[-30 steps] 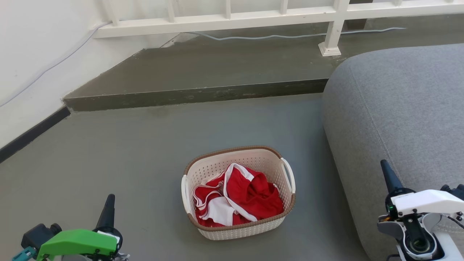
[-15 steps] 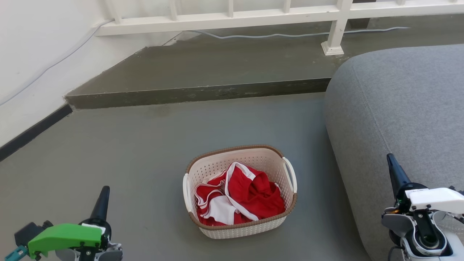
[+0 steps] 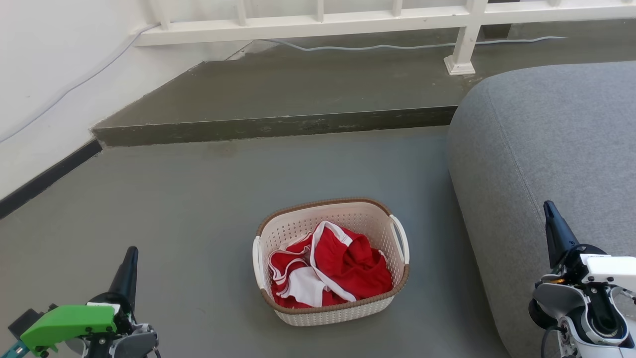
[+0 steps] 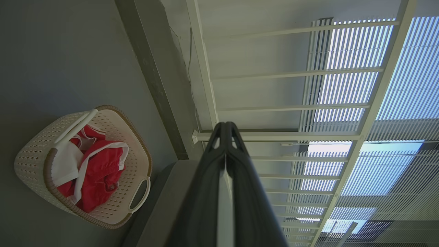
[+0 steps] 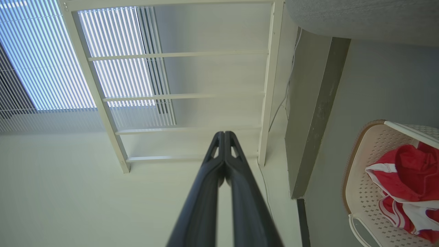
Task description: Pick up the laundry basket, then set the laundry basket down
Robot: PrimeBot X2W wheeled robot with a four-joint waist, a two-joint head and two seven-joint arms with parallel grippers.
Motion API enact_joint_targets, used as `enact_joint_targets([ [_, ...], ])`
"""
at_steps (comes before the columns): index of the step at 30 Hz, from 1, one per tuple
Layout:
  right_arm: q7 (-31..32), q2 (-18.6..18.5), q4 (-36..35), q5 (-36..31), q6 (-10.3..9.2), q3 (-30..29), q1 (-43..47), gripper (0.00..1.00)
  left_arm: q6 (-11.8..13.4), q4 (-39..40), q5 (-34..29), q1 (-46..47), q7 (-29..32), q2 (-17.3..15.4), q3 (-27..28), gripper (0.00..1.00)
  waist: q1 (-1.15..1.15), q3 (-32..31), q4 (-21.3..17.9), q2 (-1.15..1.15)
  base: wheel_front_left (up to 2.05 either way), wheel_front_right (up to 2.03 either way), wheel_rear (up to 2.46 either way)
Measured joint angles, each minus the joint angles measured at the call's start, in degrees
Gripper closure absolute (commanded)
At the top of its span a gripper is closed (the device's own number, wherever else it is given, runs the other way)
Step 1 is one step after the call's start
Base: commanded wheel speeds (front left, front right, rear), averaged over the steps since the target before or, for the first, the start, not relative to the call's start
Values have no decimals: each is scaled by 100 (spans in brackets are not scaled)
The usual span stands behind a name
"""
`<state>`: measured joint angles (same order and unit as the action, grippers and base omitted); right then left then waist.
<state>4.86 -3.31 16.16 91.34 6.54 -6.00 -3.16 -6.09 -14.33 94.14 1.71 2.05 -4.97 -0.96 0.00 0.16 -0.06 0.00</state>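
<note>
At lower centre of the head view, one laundry basket [image 3: 343, 312] sits on the grey floor [image 3: 198, 199], both its white loop handles untouched and a red-and-white garment [image 3: 343, 263] heaped inside. The two grippers, left gripper [image 3: 130, 258] at lower left and right gripper [image 3: 549, 211] at lower right, hold nothing, fingers pressed together, well apart from it.

Grey sofa [image 3: 546, 149], white railing [image 3: 308, 22], raised step [image 3: 273, 127], pale cable [image 3: 377, 47], red-white clothes [image 3: 348, 263]
</note>
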Motion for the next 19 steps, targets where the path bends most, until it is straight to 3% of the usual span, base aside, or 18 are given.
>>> enact_joint_targets([
  [19,30,14,0,103,18,-62,-1,100,-49,-55,168,73,19,0,65,100,0,1,5,0,0,0,0],
])
